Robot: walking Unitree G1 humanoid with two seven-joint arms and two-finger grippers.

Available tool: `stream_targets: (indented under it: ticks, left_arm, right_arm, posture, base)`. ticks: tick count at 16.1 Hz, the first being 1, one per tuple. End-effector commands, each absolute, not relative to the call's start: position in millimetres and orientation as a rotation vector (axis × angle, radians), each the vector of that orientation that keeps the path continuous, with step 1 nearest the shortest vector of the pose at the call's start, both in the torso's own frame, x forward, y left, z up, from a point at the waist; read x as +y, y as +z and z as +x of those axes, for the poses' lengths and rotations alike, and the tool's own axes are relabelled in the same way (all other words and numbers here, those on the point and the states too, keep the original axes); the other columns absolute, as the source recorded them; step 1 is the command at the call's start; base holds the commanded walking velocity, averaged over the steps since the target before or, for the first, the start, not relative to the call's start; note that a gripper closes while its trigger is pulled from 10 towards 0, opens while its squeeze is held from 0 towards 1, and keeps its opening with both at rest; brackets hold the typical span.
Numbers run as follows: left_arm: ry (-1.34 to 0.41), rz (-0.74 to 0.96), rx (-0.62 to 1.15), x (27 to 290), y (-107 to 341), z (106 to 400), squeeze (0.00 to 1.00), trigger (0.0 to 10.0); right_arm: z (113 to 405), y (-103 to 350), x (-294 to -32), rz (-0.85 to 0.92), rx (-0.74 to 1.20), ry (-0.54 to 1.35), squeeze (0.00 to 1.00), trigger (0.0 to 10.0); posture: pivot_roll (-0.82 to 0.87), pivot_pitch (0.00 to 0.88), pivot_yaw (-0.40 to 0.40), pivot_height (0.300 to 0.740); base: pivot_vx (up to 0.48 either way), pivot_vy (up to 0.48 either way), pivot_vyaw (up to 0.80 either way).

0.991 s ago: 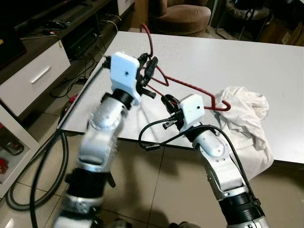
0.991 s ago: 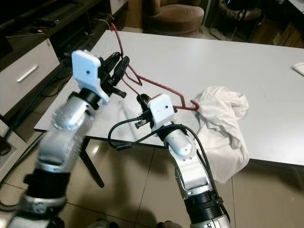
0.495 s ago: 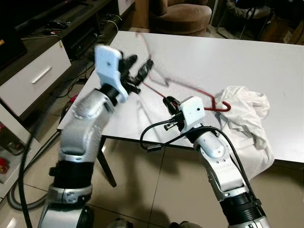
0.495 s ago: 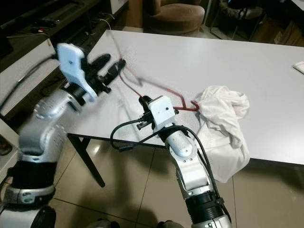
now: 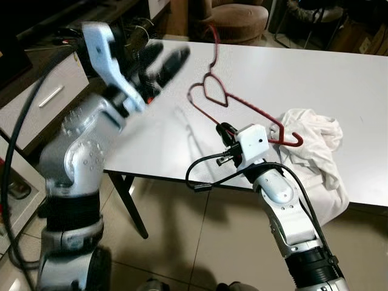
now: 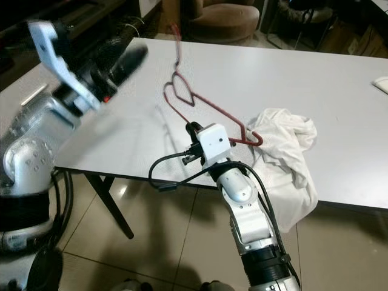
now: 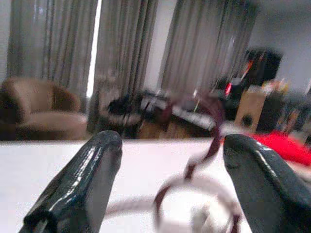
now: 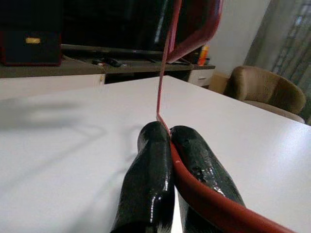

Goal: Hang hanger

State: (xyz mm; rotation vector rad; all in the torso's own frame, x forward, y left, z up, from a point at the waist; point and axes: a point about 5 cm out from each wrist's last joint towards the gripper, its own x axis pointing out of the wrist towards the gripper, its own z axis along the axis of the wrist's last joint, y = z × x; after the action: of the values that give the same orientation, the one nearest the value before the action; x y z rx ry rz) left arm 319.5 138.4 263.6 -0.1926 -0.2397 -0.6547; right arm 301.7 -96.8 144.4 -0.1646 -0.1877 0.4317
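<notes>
Right wrist view: right end effector [image 8: 167, 138] pinches red hanger [image 8: 167, 68]; left wrist view: left end effector [image 7: 167, 145] spread.

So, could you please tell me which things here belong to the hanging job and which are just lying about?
Job:
- red hanger
- right gripper, shut on it
- left gripper, open, raised

Lying about:
- white cloth
- white table
- brown armchair

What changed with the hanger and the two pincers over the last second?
The left pincer let go of the red hanger and drew back toward the robot's left, fingers now open. The hanger swung up, its hook standing higher above the table. The right pincer stayed clamped on the hanger's bar, and the white cloth lies where it was at the table's edge.
</notes>
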Motion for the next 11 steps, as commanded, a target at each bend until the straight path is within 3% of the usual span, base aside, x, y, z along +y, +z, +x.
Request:
stream_targets:
  ticks: [1, 2, 3, 4, 7, 9, 11]
  left_arm:
    - [-0.626, -0.120, -0.198, 139, 249, 319, 0.00, 10.0]
    - [-0.553, -0.052, -0.187, 140, 233, 316, 0.00, 10.0]
    - [-0.374, 0.008, -0.213, 145, 211, 305, 0.00, 10.0]
    - [-0.284, 0.013, -0.214, 144, 198, 293, 0.00, 10.0]
    - [-0.264, -0.009, -0.123, 133, 173, 286, 0.00, 10.0]
    - [-0.205, -0.014, -0.094, 129, 160, 286, 0.00, 10.0]
    - [-0.194, -0.005, -0.130, 126, 165, 289, 0.00, 10.0]
  right_arm:
    - [302, 147, -106, -0.149, -0.215, 0.376, 0.00, 0.0]
    - [298, 150, -118, -0.157, -0.241, 0.306, 0.00, 0.0]
    - [279, 159, -140, -0.260, -0.323, 0.167, 0.00, 0.0]
    - [259, 168, -146, -0.378, -0.407, 0.113, 0.00, 0.0]
    - [239, 169, -144, -0.491, -0.459, 0.074, 0.00, 0.0]
    - [239, 157, -158, -0.568, -0.420, 0.004, 0.00, 0.0]
    - [246, 153, -152, -0.567, -0.411, 0.016, 0.00, 0.0]
  posture:
    - [-0.14, 0.053, 0.033, 0.740]
    - [-0.13, 0.052, 0.028, 0.740]
    - [-0.13, 0.050, 0.027, 0.740]
    - [-0.13, 0.045, 0.018, 0.740]
    - [-0.14, 0.034, 0.009, 0.740]
    - [-0.14, 0.031, 0.012, 0.740]
    - [-0.13, 0.031, 0.008, 0.740]
  base:
    - [0.000, 0.000, 0.00]
    - [0.000, 0.000, 0.00]
    - [0.000, 0.000, 0.00]
    - [0.000, 0.000, 0.00]
    - [0.000, 0.000, 0.00]
    - [0.000, 0.000, 0.00]
    - [0.000, 0.000, 0.00]
